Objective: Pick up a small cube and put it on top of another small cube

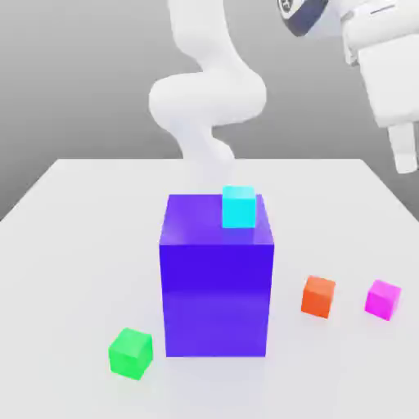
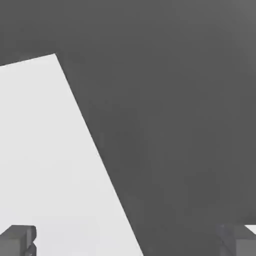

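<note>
The small cube [image 1: 383, 299], glossy magenta, rests on the white table [image 1: 74, 245] near the exterior view's right edge. My gripper [image 1: 405, 159] hangs high above it at the upper right, well clear of it. In the hand view the gripper [image 2: 127, 242] is open: its two fingertips [image 2: 17, 240] stand far apart with nothing between them, over the table's edge [image 2: 45, 150] and the dark floor beyond. An orange cube [image 1: 318, 295] sits just left of the magenta one. A green cube [image 1: 131, 353] lies at the front left.
A tall blue-purple block [image 1: 217, 278] stands mid-table with a cyan cube [image 1: 239, 206] on its top, near the back right corner. The white arm [image 1: 209, 98] curves up behind the block.
</note>
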